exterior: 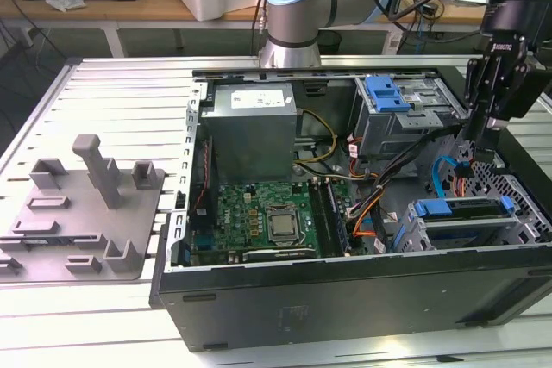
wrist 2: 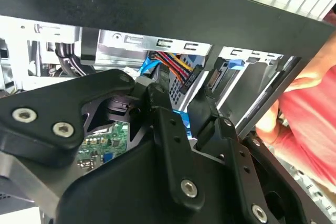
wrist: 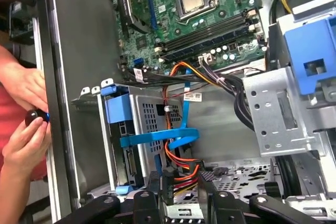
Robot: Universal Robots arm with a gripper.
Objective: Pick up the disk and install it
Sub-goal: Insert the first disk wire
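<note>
Disk [exterior: 444, 208] sits slotted in the grey drive cage [exterior: 524, 228], in the corner of the open computer case [exterior: 345, 308] toward the exterior view's right, and you can see its blue bracket at the cage mouth. Your gripper [exterior: 473, 154] hangs just above that cage, jaws partly closed and grasping a cable connector, with a blue cable [wrist: 157, 139] looped across the cage side below it. Beside the case wall, a person's hands [wrist: 26, 135] pinch a small dark knob [wrist: 32, 117].
</note>
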